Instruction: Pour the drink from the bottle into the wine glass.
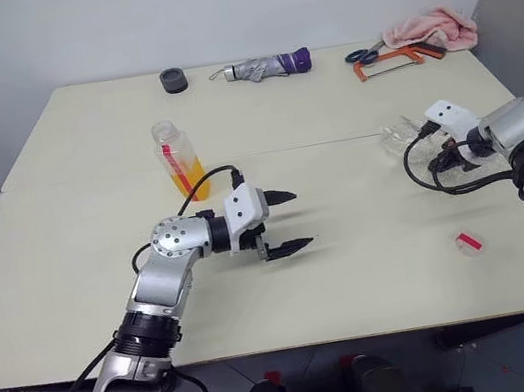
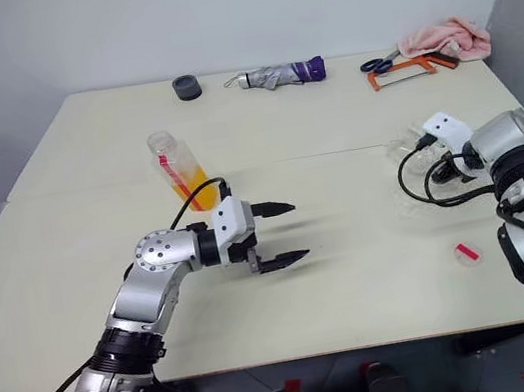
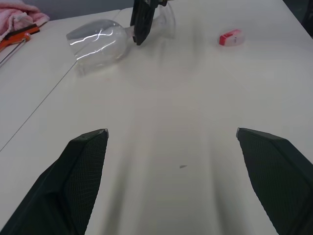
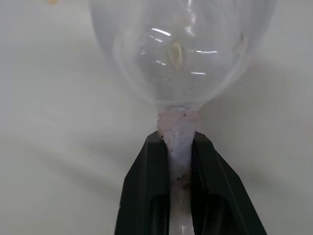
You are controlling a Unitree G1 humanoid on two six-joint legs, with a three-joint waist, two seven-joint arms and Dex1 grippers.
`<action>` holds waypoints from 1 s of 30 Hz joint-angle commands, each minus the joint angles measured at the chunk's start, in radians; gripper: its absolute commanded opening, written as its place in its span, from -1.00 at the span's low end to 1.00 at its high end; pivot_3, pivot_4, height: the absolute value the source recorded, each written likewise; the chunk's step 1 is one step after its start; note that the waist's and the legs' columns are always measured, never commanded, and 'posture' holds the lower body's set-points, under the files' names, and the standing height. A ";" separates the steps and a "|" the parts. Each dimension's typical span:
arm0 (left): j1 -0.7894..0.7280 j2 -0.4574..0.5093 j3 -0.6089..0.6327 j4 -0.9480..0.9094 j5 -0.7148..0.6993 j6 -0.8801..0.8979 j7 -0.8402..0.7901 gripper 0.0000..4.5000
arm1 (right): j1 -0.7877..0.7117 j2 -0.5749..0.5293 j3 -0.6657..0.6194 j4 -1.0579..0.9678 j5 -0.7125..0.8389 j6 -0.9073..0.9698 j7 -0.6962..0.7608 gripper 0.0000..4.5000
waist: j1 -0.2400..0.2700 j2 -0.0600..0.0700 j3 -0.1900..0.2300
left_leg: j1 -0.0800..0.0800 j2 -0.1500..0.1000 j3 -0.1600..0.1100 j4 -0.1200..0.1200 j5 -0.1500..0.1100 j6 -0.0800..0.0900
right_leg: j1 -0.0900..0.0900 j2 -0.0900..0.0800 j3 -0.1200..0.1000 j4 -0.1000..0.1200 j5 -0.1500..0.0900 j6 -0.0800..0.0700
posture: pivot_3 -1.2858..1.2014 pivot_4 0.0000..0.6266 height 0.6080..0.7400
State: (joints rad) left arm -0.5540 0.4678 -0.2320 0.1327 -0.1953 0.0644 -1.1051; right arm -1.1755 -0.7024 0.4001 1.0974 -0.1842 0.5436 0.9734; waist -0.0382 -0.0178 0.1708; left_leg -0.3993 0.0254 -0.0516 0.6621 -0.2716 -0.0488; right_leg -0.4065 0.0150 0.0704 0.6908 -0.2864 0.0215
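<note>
While the wine glass [image 3: 100,43] is lying on its side, its stem is being pinched by the right gripper [image 4: 180,147]. The left gripper [image 1: 285,220] is being held spread wide above the table [image 1: 376,267], beside the uncapped bottle [image 1: 181,160].

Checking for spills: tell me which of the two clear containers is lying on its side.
The wine glass, lying on the table with the right gripper shut on its stem. The bottle stands upright, uncapped.

Left gripper [image 3: 171,142] fingers spread wide over the bare table [image 3: 186,98], wine glass [image 3: 98,41] lying on its side at eleven o'clock, right gripper [image 3: 142,22] pinching its stem, red-white cap [image 3: 230,37] at one o'clock, pink cloth [image 3: 19,12] far at ten o'clock
</note>
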 commanded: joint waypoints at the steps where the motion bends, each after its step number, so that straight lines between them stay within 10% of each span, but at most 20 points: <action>1: -0.010 -0.008 0.007 -0.006 0.006 -0.016 0.009 1.00 | -0.017 -0.039 0.014 -0.024 -0.075 -0.139 -0.031 -0.92 | 0.000 0.001 0.000 | 0.000 0.000 0.000 0.000 0.000 0.000 | 0.000 0.000 0.000 0.000 0.000 0.000 | 0.03 -0.52 1.00; 8: 0.037 -0.015 0.063 -0.029 -0.022 0.066 0.100 1.00 | 0.152 -0.052 -0.108 -0.371 -0.075 -0.377 -0.250 -0.92 | -0.003 0.004 0.003 | 0.000 0.000 0.001 0.000 0.000 0.000 | -0.001 -0.001 0.001 0.001 0.000 0.000 | 0.03 -0.52 1.00; 14: 0.079 -0.017 0.160 -0.058 -0.097 0.194 0.173 1.00 | 0.451 0.222 -0.384 -0.776 0.143 -0.298 -0.495 -0.92 | -0.016 0.004 0.003 | 0.000 0.002 -0.002 0.001 0.000 0.000 | -0.001 0.000 0.000 0.006 0.000 0.000 | 0.03 -0.52 1.00; 21: 0.069 0.032 0.215 -0.076 -0.160 0.285 0.147 1.00 | 0.469 0.520 -0.517 -0.694 0.276 -0.383 -0.722 -0.92 | -0.018 0.006 0.004 | 0.001 0.001 -0.002 0.003 0.001 -0.002 | -0.001 -0.001 0.000 0.008 0.000 0.001 | 0.03 -0.52 1.00; 30: 0.078 0.099 0.220 -0.134 -0.234 0.369 0.043 1.00 | 0.652 0.597 -0.482 -0.800 0.345 -0.360 -0.649 -0.92 | -0.015 0.006 0.003 | 0.000 0.002 -0.002 0.001 0.001 -0.002 | 0.000 -0.001 0.000 0.006 0.000 0.001 | 0.03 -0.52 1.00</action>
State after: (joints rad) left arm -0.4763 0.5535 -0.0316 0.0572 -0.3965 0.4248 -1.0356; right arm -0.5534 -0.1057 -0.0944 0.3283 0.1455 0.1648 0.3082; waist -0.0529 -0.0122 0.1741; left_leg -0.3987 0.0270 -0.0538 0.6627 -0.2703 -0.0511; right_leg -0.4069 0.0142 0.0703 0.6968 -0.2862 0.0220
